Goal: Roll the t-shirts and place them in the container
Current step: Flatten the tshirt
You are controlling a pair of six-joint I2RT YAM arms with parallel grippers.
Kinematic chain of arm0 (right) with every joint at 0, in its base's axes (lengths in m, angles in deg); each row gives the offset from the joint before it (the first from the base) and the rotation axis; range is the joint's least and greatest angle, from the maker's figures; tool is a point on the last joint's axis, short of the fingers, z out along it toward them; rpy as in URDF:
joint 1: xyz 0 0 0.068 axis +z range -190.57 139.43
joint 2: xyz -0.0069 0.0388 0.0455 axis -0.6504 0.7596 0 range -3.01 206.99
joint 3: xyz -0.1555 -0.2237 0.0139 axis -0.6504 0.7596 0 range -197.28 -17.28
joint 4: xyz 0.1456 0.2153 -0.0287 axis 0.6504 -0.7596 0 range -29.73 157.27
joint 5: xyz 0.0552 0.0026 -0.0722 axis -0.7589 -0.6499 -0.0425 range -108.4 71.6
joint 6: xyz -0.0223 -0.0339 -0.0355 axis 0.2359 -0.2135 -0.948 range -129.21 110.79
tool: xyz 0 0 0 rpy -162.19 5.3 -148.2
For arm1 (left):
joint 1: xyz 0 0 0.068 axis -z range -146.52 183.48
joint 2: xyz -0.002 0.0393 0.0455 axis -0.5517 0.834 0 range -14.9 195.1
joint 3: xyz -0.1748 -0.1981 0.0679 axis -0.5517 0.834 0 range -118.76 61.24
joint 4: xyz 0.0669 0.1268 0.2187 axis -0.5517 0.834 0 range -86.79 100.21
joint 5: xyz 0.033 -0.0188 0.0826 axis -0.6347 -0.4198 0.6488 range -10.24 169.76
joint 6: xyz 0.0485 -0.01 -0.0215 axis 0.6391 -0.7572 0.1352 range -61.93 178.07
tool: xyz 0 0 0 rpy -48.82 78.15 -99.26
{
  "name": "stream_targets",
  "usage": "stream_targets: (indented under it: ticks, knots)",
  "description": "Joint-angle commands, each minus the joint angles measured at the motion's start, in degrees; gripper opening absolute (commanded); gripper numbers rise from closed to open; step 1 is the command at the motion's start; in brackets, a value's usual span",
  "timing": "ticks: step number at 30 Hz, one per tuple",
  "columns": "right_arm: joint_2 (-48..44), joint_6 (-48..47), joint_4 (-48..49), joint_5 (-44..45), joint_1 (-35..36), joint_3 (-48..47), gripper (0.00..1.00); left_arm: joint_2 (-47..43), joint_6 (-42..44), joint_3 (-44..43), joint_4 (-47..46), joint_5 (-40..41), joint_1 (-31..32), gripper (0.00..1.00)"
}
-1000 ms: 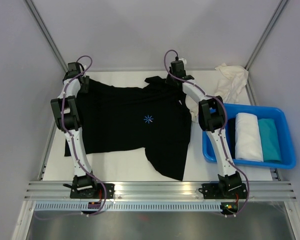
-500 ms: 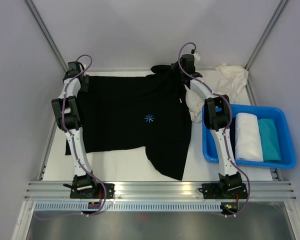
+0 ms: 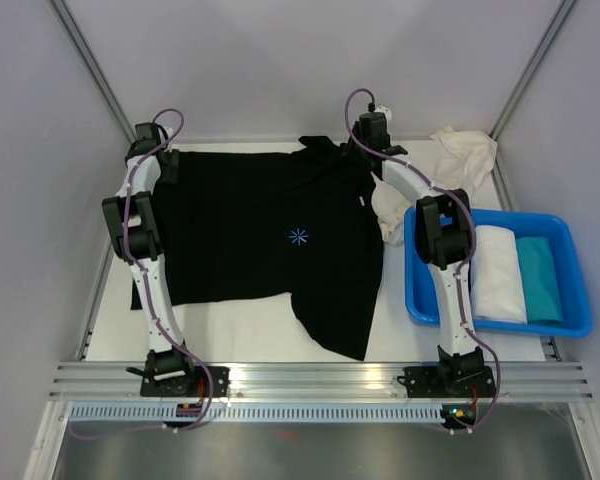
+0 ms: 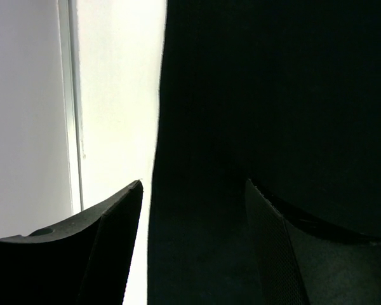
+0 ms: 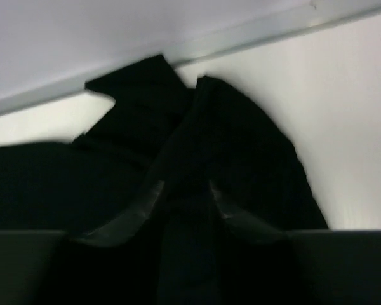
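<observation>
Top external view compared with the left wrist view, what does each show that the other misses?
Only the top external view shows the blue tub holding a rolled white t-shirt and a teal t-shirt, plus the crumpled cream t-shirt beyond it. Only the left wrist view shows the left gripper open, straddling the black t-shirt at its edge. Both show that t-shirt on the white table.
</observation>
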Motion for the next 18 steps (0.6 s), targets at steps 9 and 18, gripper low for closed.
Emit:
stream_targets:
  ticks: [9,18]
  knots:
    - [-28.5,-10.6,-11.4,4.7,14.2,35.5,0.0,-7.5,0.2,2.9,0.3,-3.6,3.6,0.71]
    - [-34.0,-8.0,-13.0,2.2,21.4,53.0,0.0,-1.4,-1.5,1.5,0.8,-1.3,3.6,0.71]
